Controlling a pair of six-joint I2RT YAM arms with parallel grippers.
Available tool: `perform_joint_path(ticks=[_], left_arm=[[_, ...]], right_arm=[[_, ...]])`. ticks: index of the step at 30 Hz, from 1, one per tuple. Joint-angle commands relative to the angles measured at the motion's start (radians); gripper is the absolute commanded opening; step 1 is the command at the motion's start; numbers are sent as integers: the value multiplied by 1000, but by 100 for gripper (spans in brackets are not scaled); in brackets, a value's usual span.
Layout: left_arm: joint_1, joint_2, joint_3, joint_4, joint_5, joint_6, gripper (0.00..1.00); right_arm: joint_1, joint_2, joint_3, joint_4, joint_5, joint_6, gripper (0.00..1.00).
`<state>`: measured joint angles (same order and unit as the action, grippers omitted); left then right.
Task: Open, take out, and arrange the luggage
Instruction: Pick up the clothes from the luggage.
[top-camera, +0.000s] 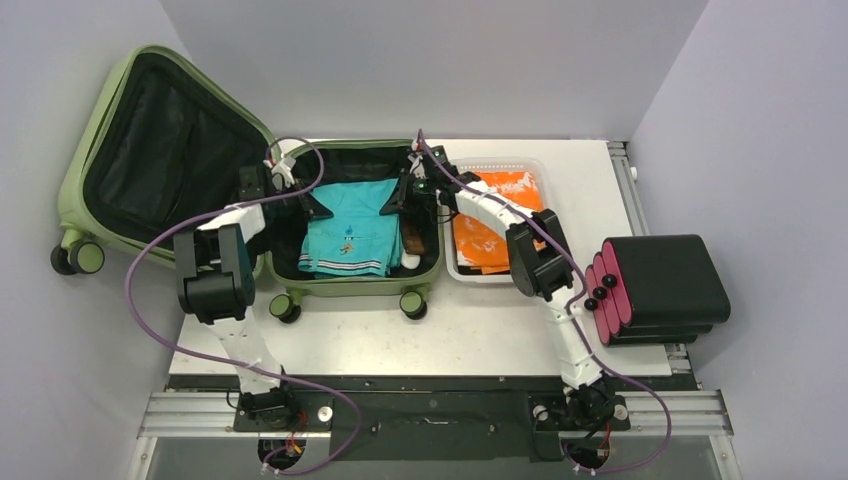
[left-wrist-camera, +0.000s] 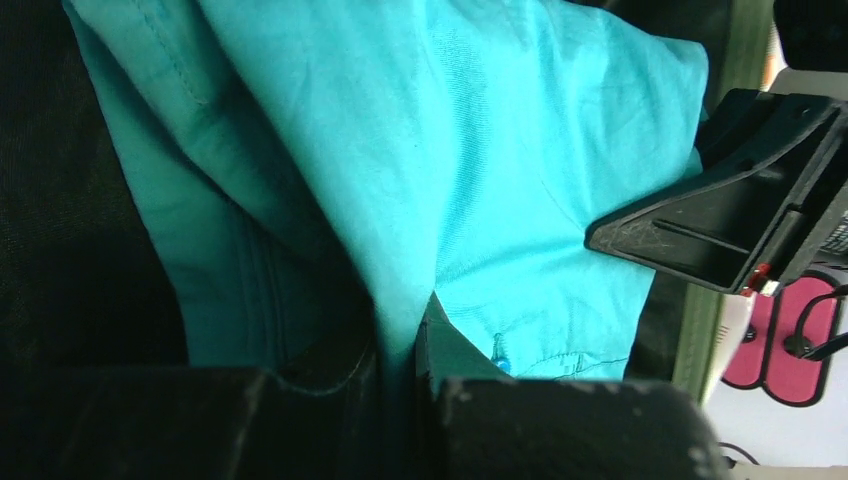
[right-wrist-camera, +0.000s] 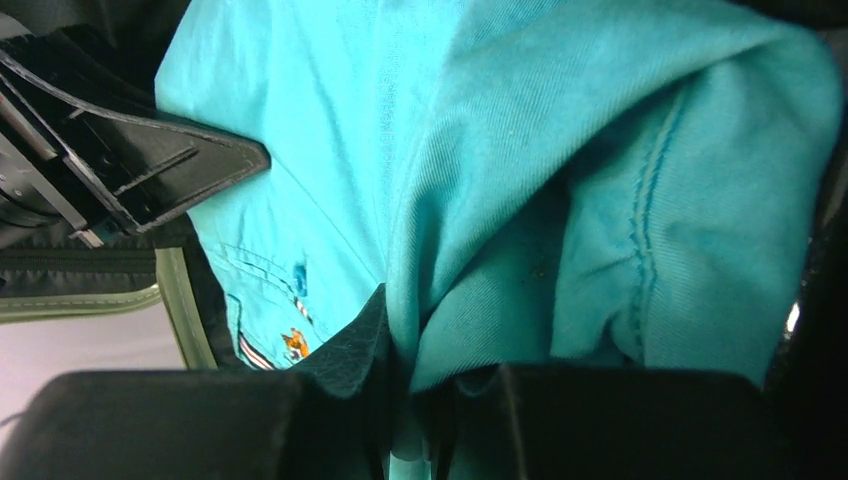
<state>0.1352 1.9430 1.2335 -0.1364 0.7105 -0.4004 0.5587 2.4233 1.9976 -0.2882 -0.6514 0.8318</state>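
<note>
Now lift evenly: your left hand (left-wrist-camera: 405, 385) and right hand (right-wrist-camera: 435, 390) are each clamped on a far corner of the teal shirt (top-camera: 350, 230) inside the open luggage (top-camera: 160, 150), which lies at 11 o'clock on the tabletop (top-camera: 450, 340). Raise both hands together and keep the shirt clear of the suitcase wall. The white basket (top-camera: 535, 165) sits at 1 o'clock and the black case (top-camera: 665, 280) at 3 o'clock

Both arms stretched forward, converging; left gripper (left-wrist-camera: 420, 385), right gripper (right-wrist-camera: 440, 392) each pinched tight on teal shirt (top-camera: 345, 235).

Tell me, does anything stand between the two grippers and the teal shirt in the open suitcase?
Nothing visible does. The left gripper and right gripper are each shut on the teal shirt inside the suitcase.
</note>
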Motion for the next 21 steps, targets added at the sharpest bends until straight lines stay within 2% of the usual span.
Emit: perform_joint_path(ticks=[1, 11, 21], left_arm=[[10, -145, 103, -1, 25, -43, 0], [-46, -234, 135, 10, 39, -99, 0], [-142, -205, 182, 37, -21, -107, 0]], right_arm=[[-32, -157, 75, -4, -24, -88, 0], [-56, -230, 119, -6, -53, -102, 0], [-114, -303, 107, -37, -29, -130, 0]])
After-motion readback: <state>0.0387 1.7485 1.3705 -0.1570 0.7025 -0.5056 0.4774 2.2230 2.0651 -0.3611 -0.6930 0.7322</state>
